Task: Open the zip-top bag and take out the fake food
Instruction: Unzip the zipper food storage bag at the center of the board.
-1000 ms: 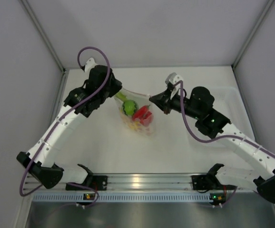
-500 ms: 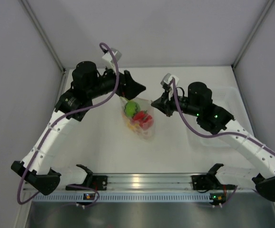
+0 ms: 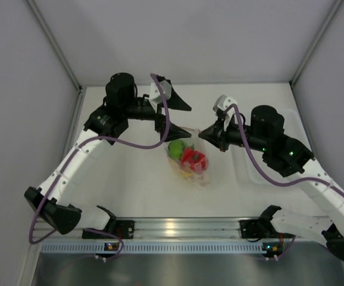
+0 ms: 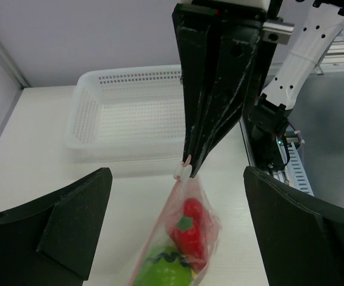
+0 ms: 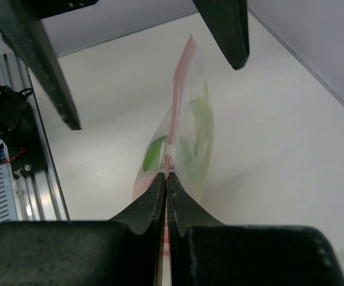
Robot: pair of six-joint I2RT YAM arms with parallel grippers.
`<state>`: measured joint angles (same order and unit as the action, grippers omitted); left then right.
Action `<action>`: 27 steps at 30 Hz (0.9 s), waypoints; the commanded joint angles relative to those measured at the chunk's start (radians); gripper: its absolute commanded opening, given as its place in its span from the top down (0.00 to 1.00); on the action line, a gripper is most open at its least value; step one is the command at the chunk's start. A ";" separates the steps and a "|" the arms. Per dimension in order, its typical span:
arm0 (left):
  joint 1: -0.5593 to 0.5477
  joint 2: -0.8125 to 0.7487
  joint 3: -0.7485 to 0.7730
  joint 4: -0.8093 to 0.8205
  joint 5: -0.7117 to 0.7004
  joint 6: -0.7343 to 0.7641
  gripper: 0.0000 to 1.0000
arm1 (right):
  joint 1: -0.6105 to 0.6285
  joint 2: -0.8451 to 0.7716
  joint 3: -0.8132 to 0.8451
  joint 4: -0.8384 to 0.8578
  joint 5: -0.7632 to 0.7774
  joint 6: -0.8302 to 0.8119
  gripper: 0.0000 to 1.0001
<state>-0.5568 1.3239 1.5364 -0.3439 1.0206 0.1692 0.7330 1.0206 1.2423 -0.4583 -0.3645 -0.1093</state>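
Over the worktop (image 3: pixel 130 190), the right claw (image 5: pixel 166 177) is pressed together on the pink zip strip (image 5: pixel 175 113) of the zip-top bag (image 3: pixel 203 174).
From that pinch, we see the strip run lengthwise toward the left claw (image 4: pixel 175 173), whose fingers stand spread wide either side, touching nothing. The fake food (image 4: pixel 187 232) sits inside; we judge the left arm nearer the free end.
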 commanded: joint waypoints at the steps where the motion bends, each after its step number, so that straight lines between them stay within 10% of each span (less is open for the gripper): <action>1: -0.002 0.070 0.057 0.054 0.136 0.085 0.02 | 0.017 -0.048 0.002 -0.005 -0.022 -0.056 1.00; 6: -0.005 0.138 0.096 0.054 0.193 0.064 0.03 | 0.017 -0.074 -0.032 0.007 -0.025 -0.096 1.00; 15: -0.025 0.181 0.100 0.057 0.323 0.015 0.39 | 0.016 -0.076 -0.032 0.015 0.010 -0.099 1.00; 27: -0.040 0.199 0.087 0.059 0.268 -0.017 0.44 | 0.014 -0.086 -0.038 0.047 0.012 -0.082 1.00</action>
<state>-0.5884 1.5219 1.6066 -0.3351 1.2793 0.1505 0.7330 0.9619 1.2022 -0.4717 -0.3531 -0.1905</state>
